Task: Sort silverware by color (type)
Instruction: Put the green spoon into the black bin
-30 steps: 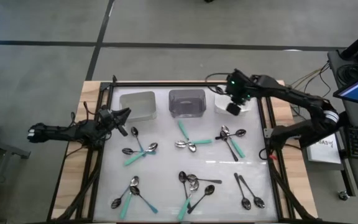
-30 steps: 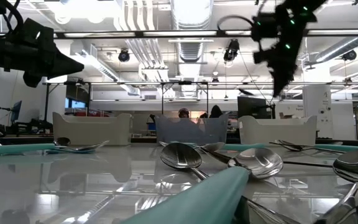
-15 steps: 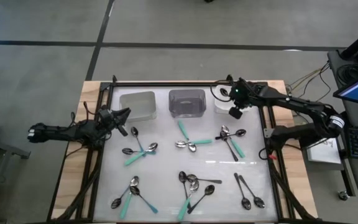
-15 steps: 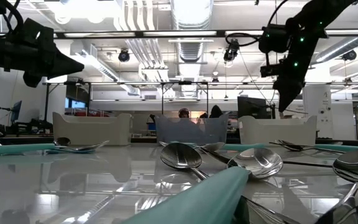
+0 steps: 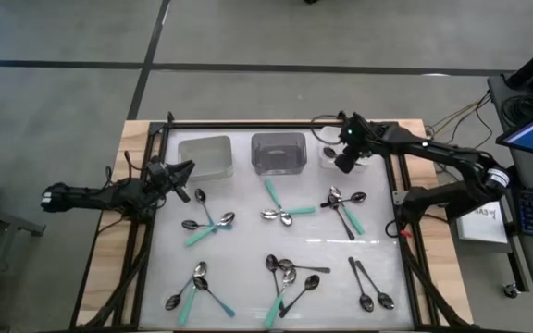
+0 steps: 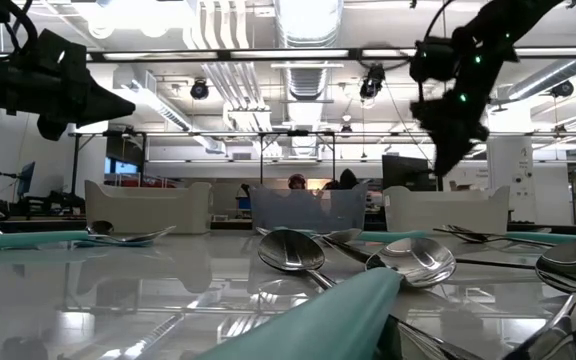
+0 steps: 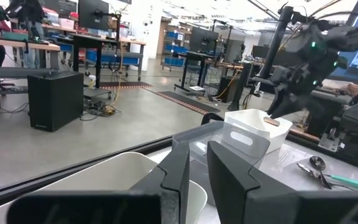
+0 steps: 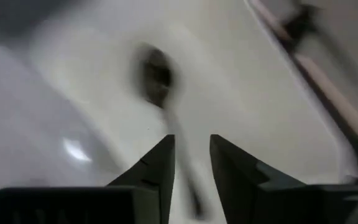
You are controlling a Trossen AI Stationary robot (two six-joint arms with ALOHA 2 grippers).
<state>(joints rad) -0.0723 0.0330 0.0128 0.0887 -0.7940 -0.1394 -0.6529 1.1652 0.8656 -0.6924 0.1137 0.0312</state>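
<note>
My right gripper (image 5: 344, 163) hangs over the white bin (image 5: 329, 155), fingers parted, nothing between them.

A dark spoon (image 8: 160, 87) lies blurred just beyond my right fingertips, apart from both, inside that bin. My left gripper (image 5: 181, 174) waits beside the left bin (image 5: 205, 155), fingers (image 7: 178, 171) narrowly gapped with nothing in them. The other spoons (image 5: 285, 215) are scattered on the table (image 5: 248, 242), well below both sets of jaws. The clear middle bin (image 5: 278, 153) sits between the two grippers. I can see writing on a white object to the right of the table.

Table (image 5: 248, 254) (white-topped): spoons (image 5: 285, 215), three bins (image 5: 278, 154)
</note>
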